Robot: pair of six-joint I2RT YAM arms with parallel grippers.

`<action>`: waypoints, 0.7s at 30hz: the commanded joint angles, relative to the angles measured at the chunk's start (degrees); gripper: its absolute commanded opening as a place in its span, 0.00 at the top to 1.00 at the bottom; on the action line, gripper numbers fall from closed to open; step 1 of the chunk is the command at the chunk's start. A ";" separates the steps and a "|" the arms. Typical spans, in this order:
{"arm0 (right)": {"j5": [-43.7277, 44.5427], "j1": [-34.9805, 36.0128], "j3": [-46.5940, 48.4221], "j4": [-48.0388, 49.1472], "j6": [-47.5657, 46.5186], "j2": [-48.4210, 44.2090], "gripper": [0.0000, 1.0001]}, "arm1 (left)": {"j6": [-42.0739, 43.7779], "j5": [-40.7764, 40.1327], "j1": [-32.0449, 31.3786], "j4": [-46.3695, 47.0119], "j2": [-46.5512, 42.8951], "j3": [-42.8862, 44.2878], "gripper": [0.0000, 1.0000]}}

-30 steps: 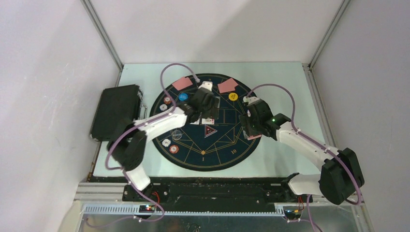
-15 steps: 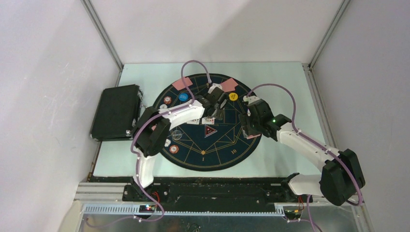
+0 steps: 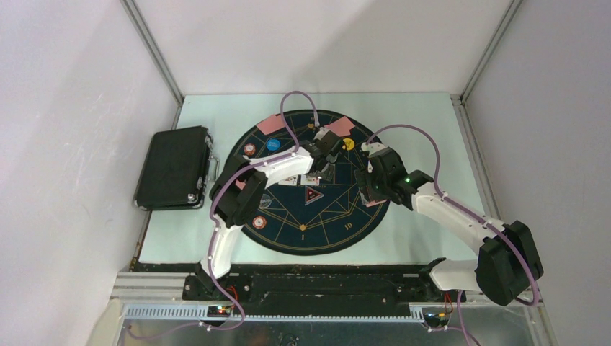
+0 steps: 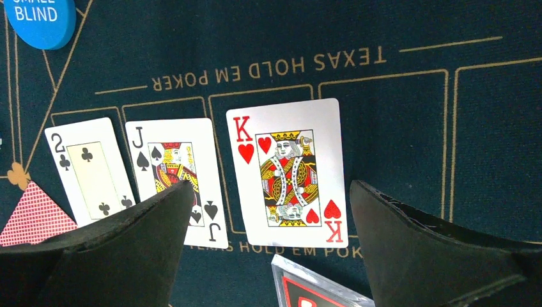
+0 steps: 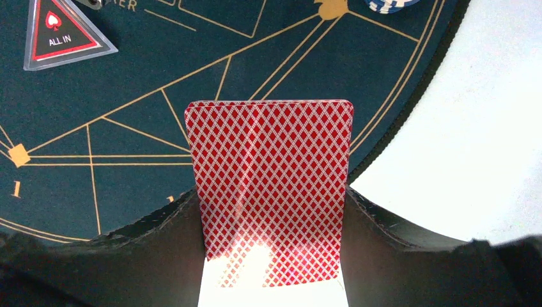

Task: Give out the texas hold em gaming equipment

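Jaws of the left gripper [image 4: 270, 192] stand wide apart with nothing between them, hovering over the printed card row near the middle of the mat [image 3: 302, 234].

Below the gap:
- The king of hearts [image 4: 287, 169] lies face up inside one printed box of the mat.
- In the neighbouring boxes lie the jack of spades [image 4: 172, 166] and then the two of clubs [image 4: 89, 167], both face up with a narrow strip of mat between cards.
- The triangular token [image 5: 64, 35], marked ALL IN, sits at the mat's centre just on the near side of the king. Whether they touch, I cannot tell.
- The blue chip [image 4: 38, 22], marked SMALL BLIND, sits on the mat beyond the row.

Jaws of the right gripper [image 5: 271, 211] are clamped on a red-backed card [image 5: 271, 166], held over the mat's right edge. Whether it is one card or several, I cannot tell.

Further out:
- The yellow chip [image 3: 348, 144] lies on the mat's far part.
- The far-left face-down card [image 3: 270, 124] and the far-right face-down card [image 3: 341, 126] lie at the mat's far rim.
- The black case [image 3: 173, 167] lies off the mat's left side, on the table [image 3: 432, 144].
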 commanded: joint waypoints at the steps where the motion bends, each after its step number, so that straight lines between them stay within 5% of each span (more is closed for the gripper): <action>1: -0.22 -0.38 -0.14 2.57 -0.35 -0.36 1.00 | 0.07 -1.87 -0.08 -1.42 0.52 2.10 0.00; 21: 0.11 -0.57 -0.15 2.03 -0.53 -0.40 1.00 | 2.12 -4.12 1.60 -1.33 -0.08 0.50 0.00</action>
